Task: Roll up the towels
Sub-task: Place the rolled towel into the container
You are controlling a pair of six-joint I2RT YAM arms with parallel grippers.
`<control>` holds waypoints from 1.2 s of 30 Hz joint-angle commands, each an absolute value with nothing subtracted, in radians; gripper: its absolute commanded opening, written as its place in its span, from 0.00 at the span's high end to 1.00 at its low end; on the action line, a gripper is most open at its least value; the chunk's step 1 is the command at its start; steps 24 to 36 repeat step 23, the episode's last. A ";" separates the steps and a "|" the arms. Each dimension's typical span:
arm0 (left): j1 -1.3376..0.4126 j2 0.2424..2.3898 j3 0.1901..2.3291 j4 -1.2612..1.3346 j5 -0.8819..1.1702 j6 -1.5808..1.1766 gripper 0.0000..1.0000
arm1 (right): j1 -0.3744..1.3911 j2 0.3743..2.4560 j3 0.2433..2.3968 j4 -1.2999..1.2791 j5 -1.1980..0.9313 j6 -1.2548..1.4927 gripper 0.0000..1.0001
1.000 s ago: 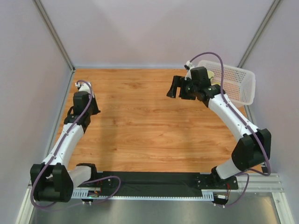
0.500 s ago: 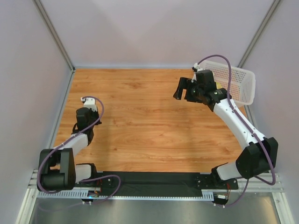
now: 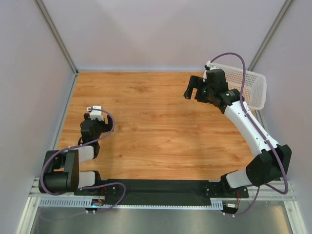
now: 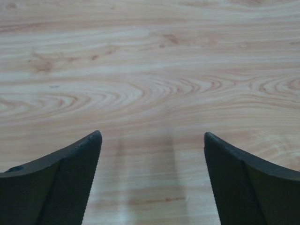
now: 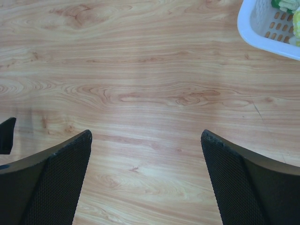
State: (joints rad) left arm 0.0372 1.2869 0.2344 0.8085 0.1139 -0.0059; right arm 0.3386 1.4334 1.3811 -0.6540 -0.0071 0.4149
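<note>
The towels show only as green and pale yellow cloth [image 5: 284, 4] inside a white plastic basket [image 5: 262, 28], at the top right corner of the right wrist view. My right gripper [image 3: 191, 87] hovers over the table just left of the basket [image 3: 251, 87]; it is open, with only bare wood between its fingers [image 5: 146, 133]. My left gripper [image 3: 99, 127] is drawn back near its base at the left. It too is open over bare wood [image 4: 152, 136] and holds nothing.
The wooden tabletop [image 3: 146, 122] is closed in by grey walls on three sides. The basket stands in the far right corner. A black base rail [image 3: 161, 187] runs along the near edge.
The left arm has lowered toward the table and its gripper has opened. The right gripper has shifted a little right, toward the basket, and opened wider.
</note>
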 commanded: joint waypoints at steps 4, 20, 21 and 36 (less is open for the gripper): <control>0.021 1.287 0.219 0.954 0.109 0.017 0.00 | 0.304 1.335 1.361 -0.635 0.026 0.428 0.00; 0.021 1.290 0.219 0.943 0.107 0.018 0.01 | 0.293 1.141 1.140 -0.436 0.086 0.436 0.00; 0.021 1.290 0.218 0.943 0.107 0.018 0.01 | 0.295 1.143 1.141 -0.434 0.089 0.431 0.00; 0.021 1.290 0.218 0.943 0.106 0.017 0.00 | 0.295 1.146 1.157 -0.449 0.142 0.448 0.00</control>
